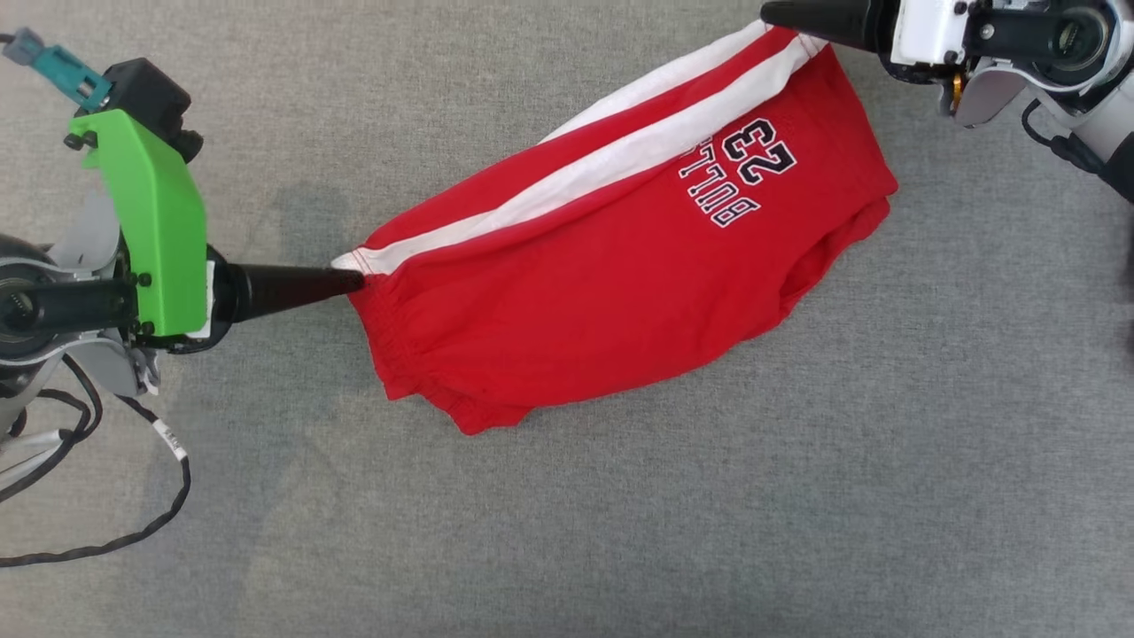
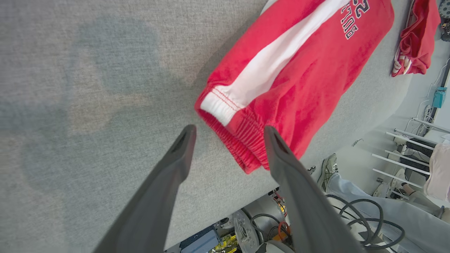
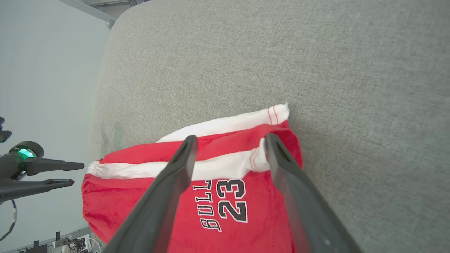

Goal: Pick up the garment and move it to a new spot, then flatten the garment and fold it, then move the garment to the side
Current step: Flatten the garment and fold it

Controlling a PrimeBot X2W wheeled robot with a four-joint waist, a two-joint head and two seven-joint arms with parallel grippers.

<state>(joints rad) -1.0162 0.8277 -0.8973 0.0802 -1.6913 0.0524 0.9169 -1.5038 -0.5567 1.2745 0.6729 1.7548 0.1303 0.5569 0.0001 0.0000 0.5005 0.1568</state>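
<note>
The red shorts [image 1: 620, 292] lie slantwise across the middle of the grey woven desk [image 1: 266, 549], waistband [image 2: 246, 140] toward its left side. We judge them light, limp knit cotton, not slippery. We would pinch the gathered elastic waistband and the stitched hem by the white stripes [image 1: 620, 155]. The left gripper [image 2: 229, 130] and the right gripper [image 3: 231, 137] have jaws released, straddling opposite ends.

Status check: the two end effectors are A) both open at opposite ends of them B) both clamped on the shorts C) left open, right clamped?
A: the left end effector and right end effector both show spread fingers, nothing pinched, at either end of the red shorts.
</note>
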